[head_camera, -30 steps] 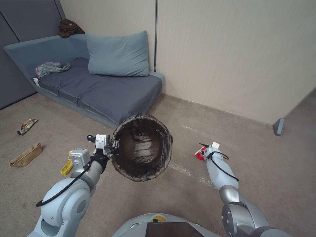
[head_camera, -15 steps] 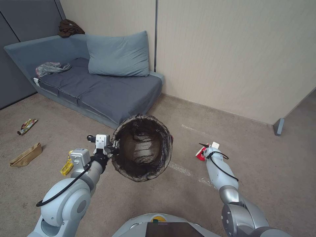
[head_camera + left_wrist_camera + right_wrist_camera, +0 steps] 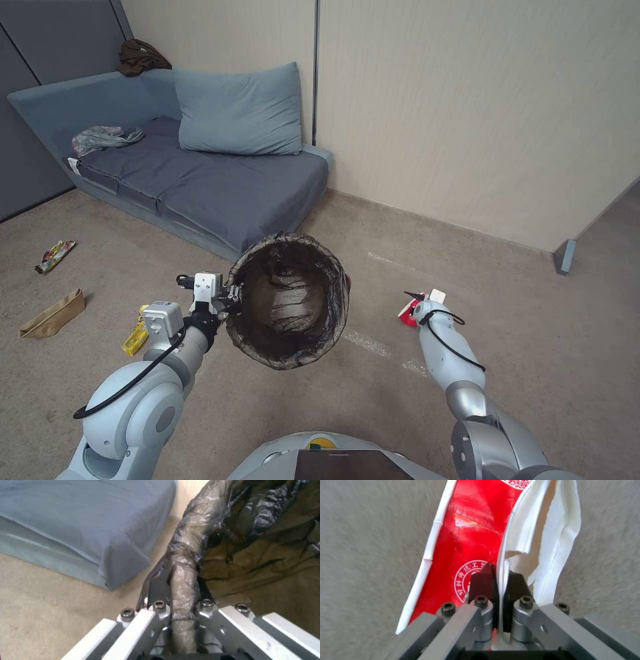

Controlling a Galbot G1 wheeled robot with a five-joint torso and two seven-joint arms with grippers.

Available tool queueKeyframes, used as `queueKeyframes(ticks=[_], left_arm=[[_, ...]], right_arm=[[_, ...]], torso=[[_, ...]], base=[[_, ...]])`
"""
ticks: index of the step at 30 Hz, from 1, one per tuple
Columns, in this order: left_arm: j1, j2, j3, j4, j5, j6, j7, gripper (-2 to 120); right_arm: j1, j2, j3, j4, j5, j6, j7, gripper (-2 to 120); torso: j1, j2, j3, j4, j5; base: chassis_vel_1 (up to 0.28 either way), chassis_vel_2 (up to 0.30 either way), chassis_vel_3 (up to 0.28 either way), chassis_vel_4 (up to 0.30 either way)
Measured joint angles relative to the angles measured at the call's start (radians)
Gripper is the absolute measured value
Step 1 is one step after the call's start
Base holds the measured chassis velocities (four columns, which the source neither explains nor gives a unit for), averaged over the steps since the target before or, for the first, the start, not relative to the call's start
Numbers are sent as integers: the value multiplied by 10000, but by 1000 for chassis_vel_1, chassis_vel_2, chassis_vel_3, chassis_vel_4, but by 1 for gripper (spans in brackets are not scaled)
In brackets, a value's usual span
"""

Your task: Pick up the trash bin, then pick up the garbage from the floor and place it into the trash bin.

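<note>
1. Currently I have the left gripper (image 3: 230,298) clamped on the rim of the trash bin (image 3: 288,308). My left wrist view shows a finger (image 3: 159,585) on each side of the bagged rim (image 3: 182,580), pressed against it.
2. Trash bin: held clear of the carpet (image 3: 373,400) in front of my torso, tipped so its mouth faces my head camera. The dark liner (image 3: 280,300) covers the rim and the inside. It hangs just in front of the sofa (image 3: 200,180) corner.
3. Right gripper (image 3: 415,303): low to my right, closed on a red-and-white wrapper (image 3: 405,311). My right wrist view shows both black fingers (image 3: 481,581) pinched on the wrapper's white edge (image 3: 501,562), the red face (image 3: 466,535) hanging beyond them over the carpet.
4. Yellow wrapper (image 3: 136,335): on the carpet just beside my left forearm.
5. Tan paper bag (image 3: 53,313): flat on the carpet, farther to my left.
6. Red-and-yellow wrapper (image 3: 55,255): on the carpet beyond the paper bag, near the sofa front.
7. Sofa items: a blue pillow (image 3: 240,110) against the wall, a crumpled grey plastic bag (image 3: 103,139) on the seat.
</note>
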Motion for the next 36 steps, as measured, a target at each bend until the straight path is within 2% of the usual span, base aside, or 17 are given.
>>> queueKeyframes(ticks=[6, 7, 9, 12, 14, 15, 17, 19, 20, 23, 25, 27, 30, 31, 32, 34, 36], left_arm=[[0, 4, -4, 0, -1, 0, -8, 0], [-1, 21, -10, 0, -19, 0, -77, 0], [0, 46, -13, 0, -91, 0, -146, 0], [-2, 62, -11, -1, -145, 0, -199, 0], [-43, 73, 39, 0, -159, 0, -226, 0], [-43, 73, 39, 0, -159, 0, -226, 0], [-140, -9, 174, 74, -143, -2, -260, 0], [-176, -86, 256, 238, -136, -2, -305, 0], [-176, -86, 256, 238, -136, -2, -305, 0], [-225, -156, 384, 453, -131, -2, -408, 0], [-231, -159, 412, 476, -131, -2, -426, 0], [-243, -167, 517, 540, -121, -2, -462, 0], [-241, -168, 557, 567, -106, -2, -470, 0], [-231, -177, 600, 599, -67, -2, -471, 0], [-231, -177, 600, 599, -67, -2, -471, 0], [-242, -207, 653, 634, -10, -1, -469, 0], [-255, -220, 666, 654, 8, -2, -467, 0]], right_arm=[[-188, -60, -89, 434, 229, -93, 100, 0], [-835, -269, -313, 1983, 964, -511, 447, 0], [-1591, -487, -530, 3570, 1713, -1001, 832, 0], [-2178, -764, -688, 4955, 2760, -1500, 1267, 0], [-2740, -1228, -775, 7404, 4496, -2054, 1895, 0], [-2740, -1228, -775, 7404, 4496, -2054, 1895, 0], [-3201, -2232, -772, 10723, 6537, -2153, 2712, 0], [-3390, -3002, -657, 12223, 7586, -2156, 3029, 0], [-3390, -3002, -657, 12223, 7586, -2156, 3029, 0], [-3613, -4302, -480, 14651, 9559, -2150, 3485, 0], [-3631, -4494, -474, 14981, 9851, -2149, 3524, 0], [-3499, -5312, -529, 16120, 11121, -2142, 3543, 0], [-3324, -5820, -718, 16599, 11679, -2138, 3310, 0], [-3078, -6429, -1220, 16952, 11911, -2132, 2870, 0], [-3078, -6429, -1220, 16952, 11911, -2132, 2870, 0], [-2706, -7040, -2230, 17009, 11686, -2129, 2386, 0], [-2490, -7195, -2702, 16981, 11498, -2127, 2270, 0]], torso=[[0, 0, 0, 0, 0], [0, 0, -1, 1, -2], [-1, 0, -1, -5, -2], [0, -1, 1, -3, 7], [-1, 1, -1, -2, -5], [-1, 1, -1, -2, -5], [-1, 1, -1, 2, -1], [-1, 1, -1, -2, -2], [-1, 1, -1, -2, -2], [-1, 1, -2, -3, -4], [-1, 1, -1, -1, -1], [-1, 0, -1, -1, 0], [-1, 1, -1, -2, 1], [-1, 1, -2, -1, -4], [-1, 1, -2, -1, -4], [-1, 1, -1, 0, -2], [-1, 1, -1, -2, -2]], base=[[0, 0, 0, 0], [0, 0, 0, 0], [0, 0, 0, 0], [0, 0, 0, 0], [0, 0, 0, 0], [0, 0, 0, 0], [0, 0, 0, 0], [0, 0, 0, 0], [0, 0, 0, 0], [0, 0, 0, 0], [0, 0, 0, 0], [0, 0, 0, 0], [0, 0, 0, 0], [0, 0, 0, 0], [0, 0, 0, 0], [0, 0, 0, 0], [0, 0, 0, 0]])
